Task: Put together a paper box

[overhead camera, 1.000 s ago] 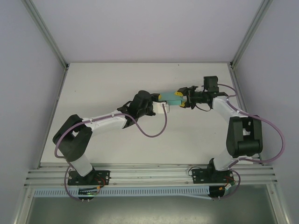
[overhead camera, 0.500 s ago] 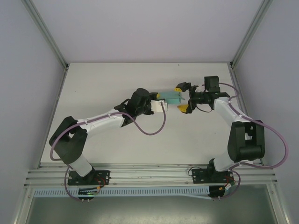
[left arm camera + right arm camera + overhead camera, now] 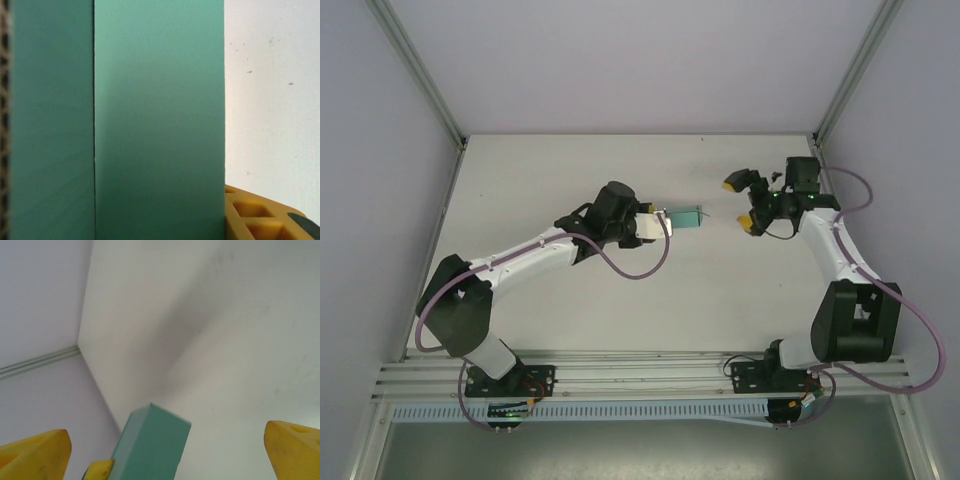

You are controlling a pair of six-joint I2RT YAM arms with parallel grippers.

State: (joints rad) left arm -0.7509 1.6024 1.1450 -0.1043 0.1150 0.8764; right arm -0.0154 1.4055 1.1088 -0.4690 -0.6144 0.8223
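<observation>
Item, change since a second ago: the right pincer (image 3: 738,203), then clamped round the right end of the paper box (image 3: 686,218), has let go and drawn back toward the far right corner of the table (image 3: 570,320). Half a second ago its jaws were already spread and just beside the box end; now they stand wide apart and hold nothing, well clear of the box. The left arm has swung slightly left, carrying the box with it. Item, left pincer (image 3: 667,219): closed on the paper box, which it grips by the near end, the rest projecting past its fingertips toward the right pincer. In the left wrist view the teal card (image 3: 150,120) lies right in front of the lens, a straight seam running down it, and one yellow finger (image 3: 260,215) touches its lower right edge. Item, right wrist view: the box end (image 3: 150,445) shows with a teal flap sticking out toward the pincer, between its two yellow fingertips (image 3: 35,455) but touching neither. A small yellow tip sits against the box's lower left side. Count: paper box, one, folded to a small rectangular form; pincers, two; arms, two; table, one, white.
</observation>
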